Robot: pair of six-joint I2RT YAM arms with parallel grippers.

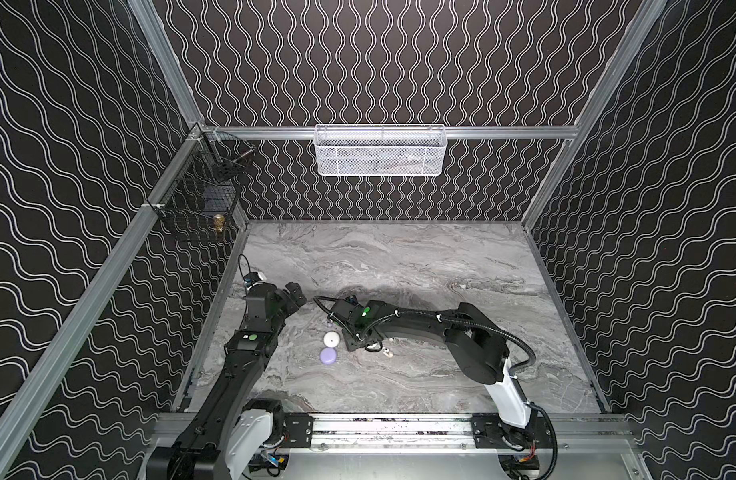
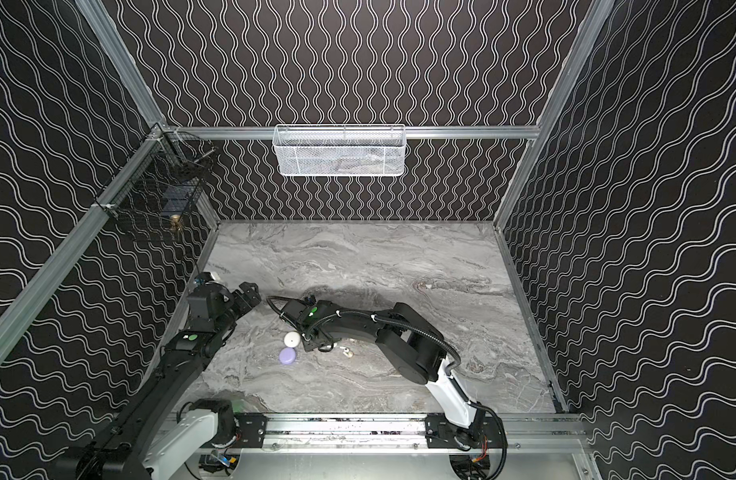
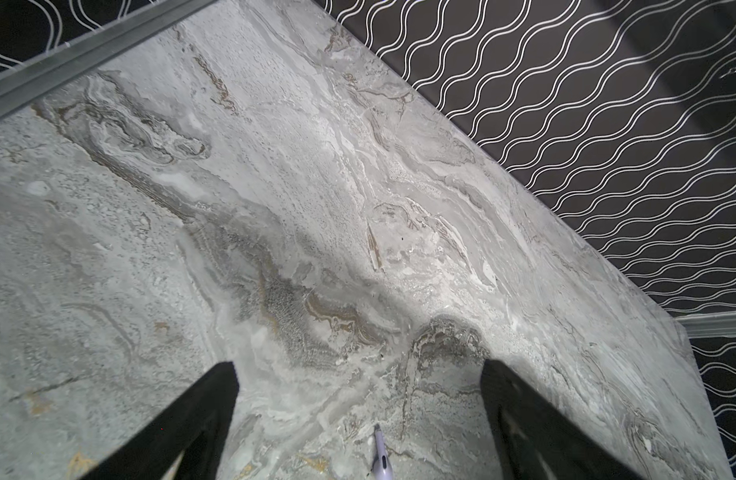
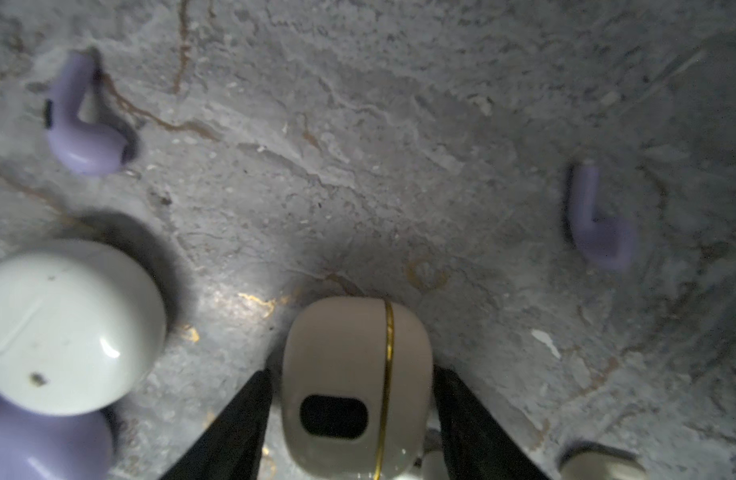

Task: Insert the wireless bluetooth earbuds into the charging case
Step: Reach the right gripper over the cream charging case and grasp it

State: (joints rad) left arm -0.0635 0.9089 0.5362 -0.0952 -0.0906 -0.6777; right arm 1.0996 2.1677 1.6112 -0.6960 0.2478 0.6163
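In the right wrist view my right gripper (image 4: 353, 372) is part open around a cream charging case (image 4: 349, 349) with a gold seam; a finger stands on each side. Two lavender earbuds (image 4: 83, 120) (image 4: 599, 220) lie on the marble beyond it. A cream earbud (image 4: 599, 465) lies beside the gripper. In both top views a white earbud (image 1: 387, 353) (image 2: 347, 353) lies next to the right wrist, which hides the gripper and the cream case. My left gripper (image 1: 295, 297) (image 3: 358, 365) hangs open and empty at the left, with a lavender earbud (image 3: 380, 453) on the table below it.
A round white case (image 1: 331, 339) (image 4: 66, 328) and a lavender case (image 1: 328, 355) (image 4: 37, 440) sit side by side left of the right gripper. A white mesh basket (image 1: 378, 151) hangs on the back rail and a black wire basket (image 1: 200, 199) on the left wall.
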